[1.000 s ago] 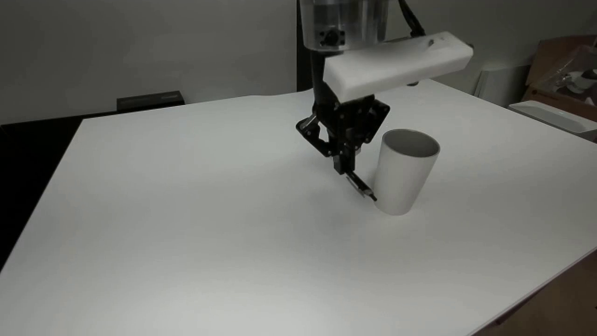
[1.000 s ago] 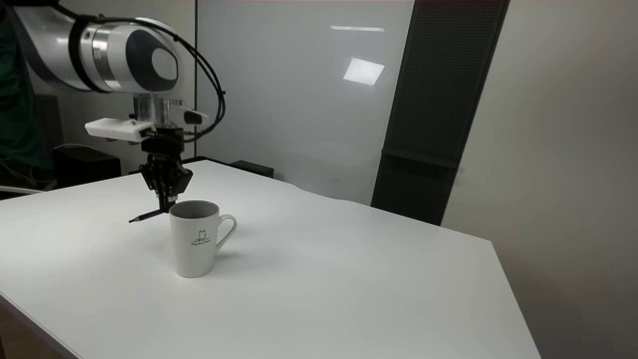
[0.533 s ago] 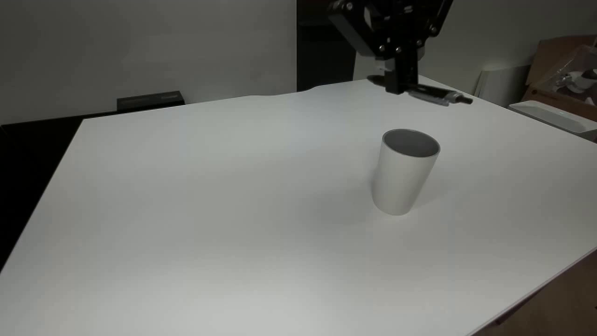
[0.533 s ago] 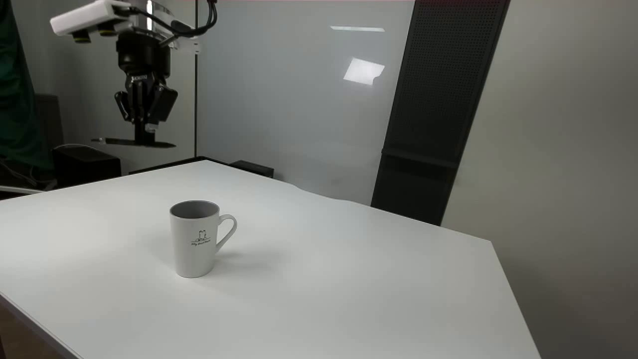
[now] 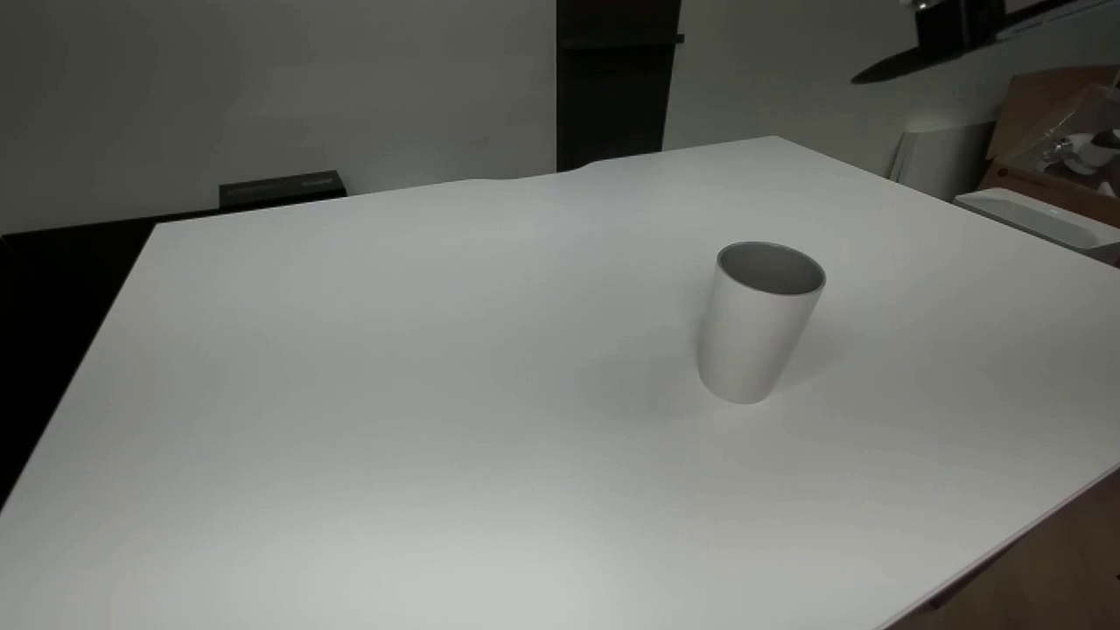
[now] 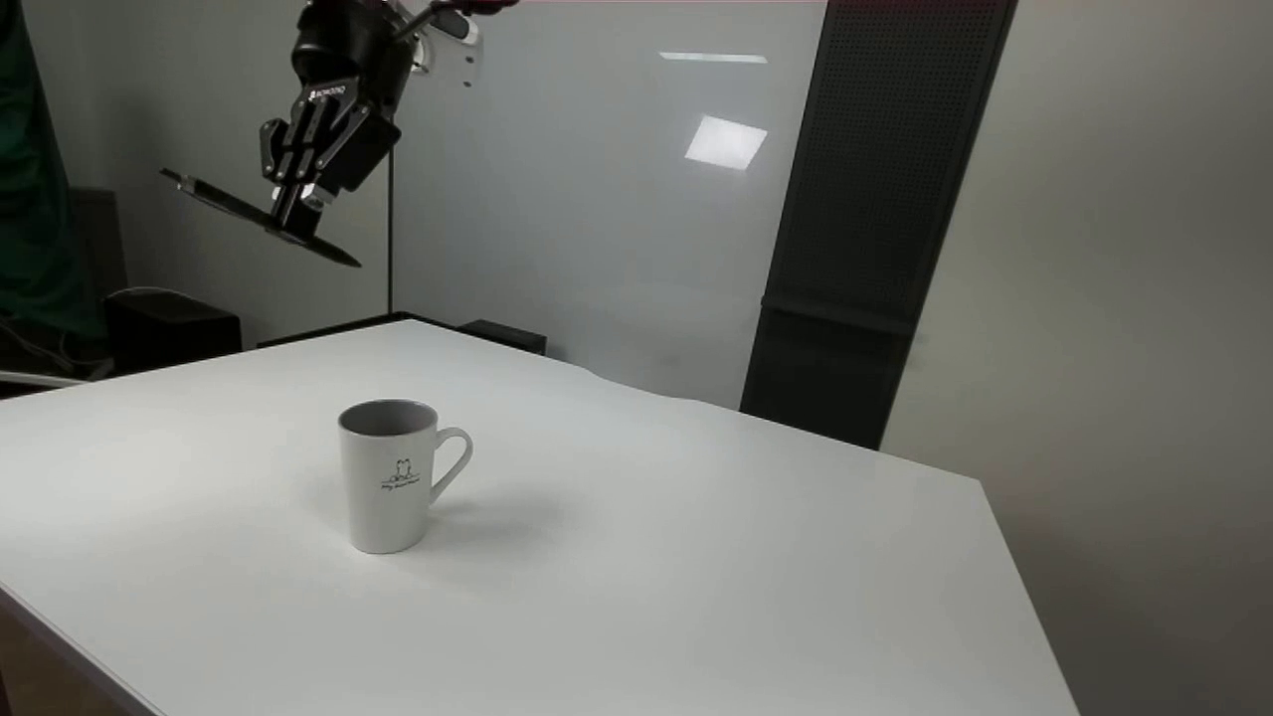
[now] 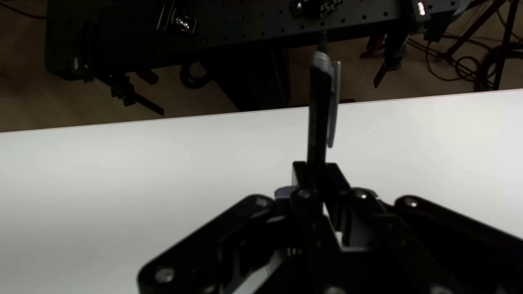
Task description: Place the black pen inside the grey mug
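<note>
The grey mug (image 5: pixel 757 341) stands upright on the white table, and it also shows in an exterior view (image 6: pixel 383 497), where its handle and a small print are visible. My gripper (image 6: pixel 296 211) is shut on the black pen (image 6: pixel 224 201), high above the table and beyond the mug. The pen is tilted, its clip end up and its other end down. In an exterior view the gripper (image 5: pixel 955 31) and pen (image 5: pixel 892 67) are partly cut off at the top right. In the wrist view the pen (image 7: pixel 318 118) sticks out from between the fingertips (image 7: pixel 320 173).
The white table (image 5: pixel 394 394) has its edge (image 7: pixel 184 117) in the wrist view, with a dark perforated bench (image 7: pixel 245 24) and clamps beyond it. A cardboard box (image 5: pixel 1050 140) and a pale tray (image 5: pixel 1032 219) stand past the table. A black box (image 6: pixel 171 333) is behind it.
My gripper has risen from low beside the mug and moved away from it, with the pen still held. The pen's clip end has swung from pointing down to pointing up. The mug has not moved.
</note>
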### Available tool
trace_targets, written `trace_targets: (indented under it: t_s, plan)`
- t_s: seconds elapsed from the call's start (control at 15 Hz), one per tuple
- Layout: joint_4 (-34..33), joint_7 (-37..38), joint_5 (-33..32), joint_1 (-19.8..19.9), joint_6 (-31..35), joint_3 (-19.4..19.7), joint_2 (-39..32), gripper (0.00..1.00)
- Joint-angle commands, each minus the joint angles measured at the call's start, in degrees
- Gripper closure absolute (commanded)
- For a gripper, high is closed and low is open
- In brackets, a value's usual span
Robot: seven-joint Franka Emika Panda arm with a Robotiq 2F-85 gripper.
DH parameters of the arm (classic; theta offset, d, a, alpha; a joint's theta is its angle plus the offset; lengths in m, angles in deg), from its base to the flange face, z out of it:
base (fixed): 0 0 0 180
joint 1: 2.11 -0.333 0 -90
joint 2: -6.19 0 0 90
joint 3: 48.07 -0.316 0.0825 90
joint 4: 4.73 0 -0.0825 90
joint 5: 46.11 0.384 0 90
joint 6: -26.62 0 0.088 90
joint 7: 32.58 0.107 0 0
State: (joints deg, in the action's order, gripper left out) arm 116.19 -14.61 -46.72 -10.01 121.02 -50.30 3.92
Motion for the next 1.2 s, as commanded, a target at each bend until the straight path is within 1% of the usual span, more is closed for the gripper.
trace_targets:
  t_s: [0.0, 0.27, 0.33, 0.53, 0.6, 0.67, 0.73, 0.8, 0.93, 1.13]
  plan:
    - [-6.1, -3.9, 2.9, 2.6, -4.6, 0.0, -7.0, 0.97]
    - [-9.3, -8.0, 6.7, 3.9, -4.0, -0.2, -13.4, 0.97]
    - [-5.6, -6.5, 4.9, 3.4, -2.3, 0.0, -10.0, 0.87]
    - [-7.5, -7.7, 5.8, 3.5, -2.3, 0.0, -13.3, 0.87]
    - [-7.2, -8.9, 6.7, 3.6, -2.9, -0.2, -13.0, 0.97]
    - [-7.6, -11.0, 8.6, 4.3, -4.6, -0.4, -13.5, 0.97]
    - [-8.6, -14.0, 10.9, 5.2, -7.7, -0.5, -14.8, 0.97]
    - [-9.2, -14.7, 11.9, 5.5, -10.2, -0.1, -15.6, 0.97]
    - [-10.4, -15.0, 13.2, 6.3, -14.2, 0.5, -17.0, 0.97]
    - [-12.5, -13.4, 13.8, 7.2, -17.5, 1.5, -19.2, 0.97]
